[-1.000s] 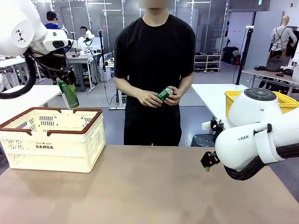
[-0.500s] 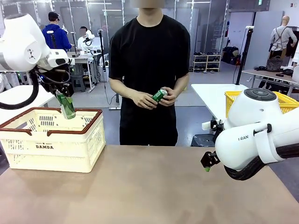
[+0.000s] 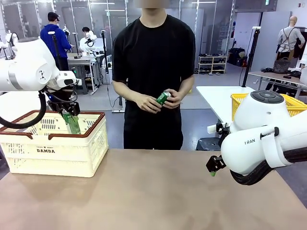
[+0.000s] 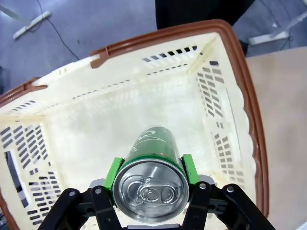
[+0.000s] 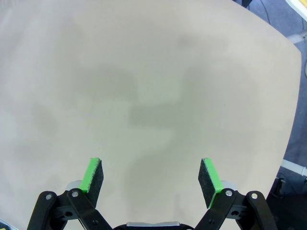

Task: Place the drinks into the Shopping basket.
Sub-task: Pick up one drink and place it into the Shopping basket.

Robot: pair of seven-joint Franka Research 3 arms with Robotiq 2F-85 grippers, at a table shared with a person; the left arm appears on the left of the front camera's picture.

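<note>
Since the earlier frame your left gripper [image 3: 68, 113] has dropped from above the rim, so the green can [image 3: 73, 123] now dips into the Shopping basket [image 3: 53, 153] at the front view's 9 o'clock. In the left wrist view, the pads pinch the can over the basket's floor; lower it upright, then release. In the right wrist view, your right gripper [image 5: 151, 178] gapes wide over the table [image 5: 144, 72].

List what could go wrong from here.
1. The green can hangs tilted in the left claw above the Shopping basket floor; released now, it would likely drop, topple and roll.
2. The person holds a second green can while the open right claw sits low over the table, so a handover could be slow.
</note>
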